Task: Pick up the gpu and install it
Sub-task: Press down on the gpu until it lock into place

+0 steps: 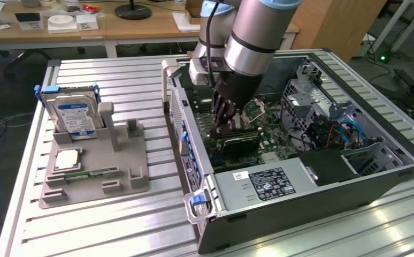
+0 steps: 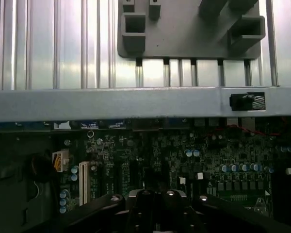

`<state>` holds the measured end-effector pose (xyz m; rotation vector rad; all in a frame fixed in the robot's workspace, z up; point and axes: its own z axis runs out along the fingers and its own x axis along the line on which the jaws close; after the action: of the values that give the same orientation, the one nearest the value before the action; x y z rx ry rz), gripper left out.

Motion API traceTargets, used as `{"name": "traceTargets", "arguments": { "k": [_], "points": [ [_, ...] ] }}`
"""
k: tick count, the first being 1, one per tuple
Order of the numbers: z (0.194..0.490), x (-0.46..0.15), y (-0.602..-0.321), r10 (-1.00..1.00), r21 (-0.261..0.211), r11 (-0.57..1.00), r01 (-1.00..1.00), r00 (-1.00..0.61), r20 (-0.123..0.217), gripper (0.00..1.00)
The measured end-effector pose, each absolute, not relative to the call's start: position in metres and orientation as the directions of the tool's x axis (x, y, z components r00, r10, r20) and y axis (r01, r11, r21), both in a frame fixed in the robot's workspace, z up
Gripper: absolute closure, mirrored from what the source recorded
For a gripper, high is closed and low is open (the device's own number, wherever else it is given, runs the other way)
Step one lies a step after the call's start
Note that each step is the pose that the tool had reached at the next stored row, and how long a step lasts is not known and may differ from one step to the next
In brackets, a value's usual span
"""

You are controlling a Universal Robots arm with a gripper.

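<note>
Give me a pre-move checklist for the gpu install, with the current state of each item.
1. Gripper is inside the open computer case, above the motherboard: ok.
2. Gpu lies low on the motherboard right under the gripper: ok.
3. Gpu fully seated in its slot: cannot tell, the arm hides the joint.
4. Gripper's hold on the gpu: cannot tell.
5. Hard drive stands upright in the grey holder, apart from the case: ok.
6. Memory stick lies on the holder, away from the arm: ok.
</note>
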<state>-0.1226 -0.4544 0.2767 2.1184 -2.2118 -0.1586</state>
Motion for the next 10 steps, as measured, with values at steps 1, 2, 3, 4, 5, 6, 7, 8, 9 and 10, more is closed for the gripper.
{"name": "traceTargets", "arguments": {
  "k": [1,2,3,4,5,6,7,8,9,10],
  "points": [
    [0.2765,-0.1232,-0.4543,-0.999,0.111,0.042,-0.993,-0.044,-0.018,0.89],
    [0.2764,-0.1237,-0.4541,-0.999,0.097,0.042,-0.994,-0.044,-0.019,0.89],
    [0.2763,-0.1246,-0.4541,-0.999,0.085,0.042,-0.996,-0.044,-0.019,0.89],
    [0.2763,-0.1255,-0.4541,-0.999,0.078,0.042,-0.996,-0.043,-0.019,0.89],
    [0.2761,-0.1261,-0.454,-0.999,0.075,0.042,-0.996,-0.043,-0.019,0.89],
    [0.2757,-0.1263,-0.454,-0.999,0.075,0.042,-0.996,-0.043,-0.02,0.89],
    [0.275,-0.1263,-0.4541,-0.999,0.074,0.042,-0.996,-0.043,-0.02,0.89],
    [0.2741,-0.1263,-0.4541,-0.999,0.075,0.042,-0.996,-0.043,-0.02,0.89],
    [0.2726,-0.1264,-0.4541,-0.999,0.075,0.042,-0.996,-0.043,-0.019,0.89],
    [0.2708,-0.1265,-0.4541,-0.999,0.074,0.042,-0.996,-0.043,-0.019,0.89]
  ]
}}
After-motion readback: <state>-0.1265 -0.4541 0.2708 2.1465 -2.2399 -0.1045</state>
